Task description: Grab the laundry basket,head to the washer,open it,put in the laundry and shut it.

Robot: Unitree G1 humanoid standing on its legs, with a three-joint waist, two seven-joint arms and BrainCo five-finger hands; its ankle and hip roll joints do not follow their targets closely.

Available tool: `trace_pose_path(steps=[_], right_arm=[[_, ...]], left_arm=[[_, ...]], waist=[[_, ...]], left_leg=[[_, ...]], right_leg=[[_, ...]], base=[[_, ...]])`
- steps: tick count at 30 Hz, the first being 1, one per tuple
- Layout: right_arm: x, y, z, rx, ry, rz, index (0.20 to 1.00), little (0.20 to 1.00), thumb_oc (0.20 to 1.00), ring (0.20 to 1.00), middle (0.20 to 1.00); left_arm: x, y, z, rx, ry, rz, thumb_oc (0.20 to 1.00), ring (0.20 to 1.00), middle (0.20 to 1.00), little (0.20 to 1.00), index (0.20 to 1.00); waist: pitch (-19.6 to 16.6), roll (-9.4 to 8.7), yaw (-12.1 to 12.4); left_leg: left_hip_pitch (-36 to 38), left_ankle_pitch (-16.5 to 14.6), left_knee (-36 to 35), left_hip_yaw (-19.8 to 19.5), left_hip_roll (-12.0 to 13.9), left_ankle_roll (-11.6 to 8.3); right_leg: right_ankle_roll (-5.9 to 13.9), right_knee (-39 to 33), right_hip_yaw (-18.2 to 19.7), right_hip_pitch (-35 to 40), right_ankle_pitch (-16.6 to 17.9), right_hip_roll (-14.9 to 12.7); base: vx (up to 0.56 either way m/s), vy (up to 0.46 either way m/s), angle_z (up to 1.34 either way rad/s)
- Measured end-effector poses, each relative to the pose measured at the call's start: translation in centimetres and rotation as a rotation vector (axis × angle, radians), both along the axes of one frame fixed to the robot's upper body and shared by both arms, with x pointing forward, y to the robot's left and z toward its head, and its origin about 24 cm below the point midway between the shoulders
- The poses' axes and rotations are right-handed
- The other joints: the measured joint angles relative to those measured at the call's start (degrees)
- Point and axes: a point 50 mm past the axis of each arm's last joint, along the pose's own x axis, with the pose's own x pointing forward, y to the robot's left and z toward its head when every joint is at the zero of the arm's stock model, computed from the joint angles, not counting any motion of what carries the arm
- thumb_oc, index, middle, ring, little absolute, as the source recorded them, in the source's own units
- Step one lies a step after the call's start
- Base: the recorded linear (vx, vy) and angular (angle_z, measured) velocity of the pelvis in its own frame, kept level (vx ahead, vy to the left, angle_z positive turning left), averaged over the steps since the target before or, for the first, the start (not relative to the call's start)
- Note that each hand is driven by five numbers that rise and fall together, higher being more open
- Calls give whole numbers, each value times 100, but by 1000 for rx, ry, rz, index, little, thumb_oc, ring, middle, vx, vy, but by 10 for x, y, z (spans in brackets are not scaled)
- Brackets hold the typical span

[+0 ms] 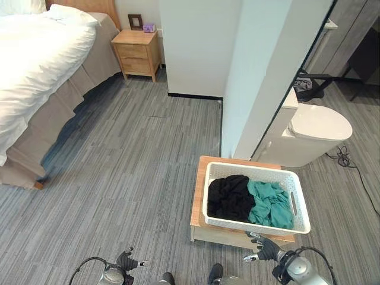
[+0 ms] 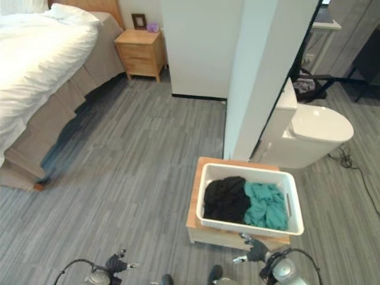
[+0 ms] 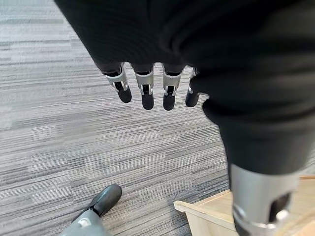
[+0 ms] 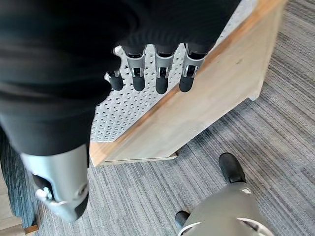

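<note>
Here right hand (image 4: pixel 147 73) nears basket (image 4: pixel 128 110), fingers (image 4: pixel 162 81) straight

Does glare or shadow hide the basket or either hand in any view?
Left eye view: bedding glares white; laundry basket evenly lit, black and teal clothes distinct. Right wrist view: right hand stands out against the basket wall. Left wrist view: left hand evenly lit above the floor.

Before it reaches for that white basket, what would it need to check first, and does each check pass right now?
1. Laundry basket sits flat on the wooden stand: ok.
2. Black clothes and teal clothes lie inside the basket: ok.
3. Right hand open, near the basket's front wall: ok.
4. Left hand open, but off to the side over the floor, not at the basket: not ok.
5. Washer located: cannot tell.
</note>
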Motion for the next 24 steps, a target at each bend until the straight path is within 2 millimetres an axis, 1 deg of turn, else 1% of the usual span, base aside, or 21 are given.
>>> trace_pose_path(steps=[1,2,3,4,5,6,7,8,9,10,11,12,13,14,15,16,19,21,23,24], right_arm=[[2,0,1,-5,-6,3,1000,1000,1000,1000,1000],[2,0,1,-6,-9,5,1000,1000,1000,1000,1000],[7,1,3,-6,-21,8,1000,1000,1000,1000,1000],[13,3,5,-4,-35,14,1000,1000,1000,1000,1000],[17,4,6,-3,-46,17,1000,1000,1000,1000,1000],[16,7,5,1,-39,21,1000,1000,1000,1000,1000],[23,9,7,-4,-49,37,1000,1000,1000,1000,1000],[30,14,17,16,-105,59,1000,1000,1000,1000,1000],[36,22,23,37,-146,71,1000,1000,1000,1000,1000],[39,23,26,43,-166,79,1000,1000,1000,1000,1000],[33,20,24,34,-148,74,1000,1000,1000,1000,1000],[26,15,21,25,-127,69,1000,1000,1000,1000,1000],[21,11,20,21,-118,59,1000,1000,1000,1000,1000],[17,3,21,9,-111,42,1000,1000,1000,1000,1000],[15,-5,22,-16,-101,35,1000,1000,1000,1000,1000],[13,-13,23,-34,-92,16,1000,1000,1000,1000,1000],[8,-25,26,-28,-94,-62,1000,1000,1000,1000,1000],[8,-28,26,-32,-92,-73,1000,1000,1000,1000,1000],[7,-29,27,-17,-93,-93,1000,1000,1000,1000,1000],[8,-30,30,-4,-110,-107,1000,1000,1000,1000,1000]], left_arm=[[2,0,1,3,-5,1,1000,1000,1000,1000,1000],[2,0,1,4,-8,0,1000,1000,1000,1000,1000],[2,0,1,5,-5,1,1000,1000,1000,1000,1000],[1,2,1,10,-3,-2,1000,1000,1000,1000,1000],[2,1,1,12,-3,-14,1000,1000,1000,1000,1000],[1,2,1,19,2,-22,1000,1000,1000,1000,1000],[7,3,4,14,-32,-5,1000,1000,1000,1000,1000],[9,7,8,21,-61,-7,1000,1000,1000,1000,1000],[7,11,8,33,-59,3,1000,1000,1000,1000,1000],[8,8,7,28,-51,0,1000,1000,1000,1000,1000],[9,1,5,11,-49,-4,1000,1000,1000,1000,1000],[14,-4,6,-3,-64,-9,1000,1000,1000,1000,1000],[13,-5,6,-7,-63,-9,1000,1000,1000,1000,1000],[12,-5,5,-5,-61,-9,1000,1000,1000,1000,1000],[15,-5,6,-4,-63,-14,1000,1000,1000,1000,1000],[19,-6,7,-1,-67,-21,1000,1000,1000,1000,1000],[25,-7,9,-2,-82,-27,1000,1000,1000,1000,1000],[26,-7,10,-3,-84,-28,1000,1000,1000,1000,1000],[29,-10,11,-3,-94,-53,1000,1000,1000,1000,1000],[33,-13,13,-11,-109,-68,1000,1000,1000,1000,1000]], waist=[[-2,2,3],[10,-32,-6],[23,-52,0],[87,-71,-6],[185,-91,-39],[217,-26,-21],[210,-12,56],[210,-77,154],[230,-90,206],[264,28,126],[251,152,89],[210,221,39],[150,272,-12],[70,297,-30],[56,299,-125],[48,292,-148],[20,242,-187],[-27,205,-204],[-101,102,-239],[-141,74,-246]], left_leg=[[-55,-31,38,-1,13,-73],[-108,-54,68,-14,-55,-60],[-157,-62,59,-19,-97,-45],[-193,-83,77,16,-160,-11],[-194,-125,92,42,-167,7],[-164,0,85,129,-86,7],[-190,52,71,351,-27,-24],[-279,-27,105,565,-109,-8],[-279,-65,167,665,-113,-19],[-203,-49,159,613,-80,-40],[-109,-37,119,591,-23,-60],[-61,-90,67,580,37,-98],[-52,-106,66,526,70,-124],[-72,-99,68,478,82,-135],[-76,-100,76,469,114,-135],[-89,-99,72,457,140,-134],[-90,-98,35,387,198,-134],[-98,-97,41,307,210,-133],[-136,-70,30,306,215,-133],[-212,-51,23,308,215,-161]], right_leg=[[-5,70,11,-74,-23,-12],[5,185,53,-198,-33,-58],[19,310,159,-334,-42,-84],[98,579,363,-527,-86,-108],[125,723,505,-567,-104,-164],[257,695,442,-634,-238,-280],[615,809,-96,-696,-232,-527],[809,885,-462,-786,-102,-1032],[823,820,-457,-828,85,-1118],[657,614,-435,-661,218,-1048],[584,419,-462,-469,280,-935],[508,321,-473,-337,319,-826],[481,319,-481,-303,298,-787],[387,378,-487,-339,216,-769],[347,471,-481,-379,125,-760],[340,567,-478,-432,50,-757],[320,648,-479,-465,-59,-685],[319,741,-479,-498,-140,-668],[273,854,-477,-594,-227,-676],[276,865,-476,-673,-231,-676]], base=[[-46,49,-9],[-49,50,-19],[-23,15,-44],[16,-66,-48],[-26,-182,-38],[10,-226,-36],[-5,-207,-63],[55,-130,-92],[47,-128,-62],[79,-145,-24],[64,-107,7],[53,-84,7],[23,-41,7],[30,-47,8],[49,-28,4],[56,-3,1],[38,10,-2],[13,10,-2],[0,0,0],[0,0,0]])
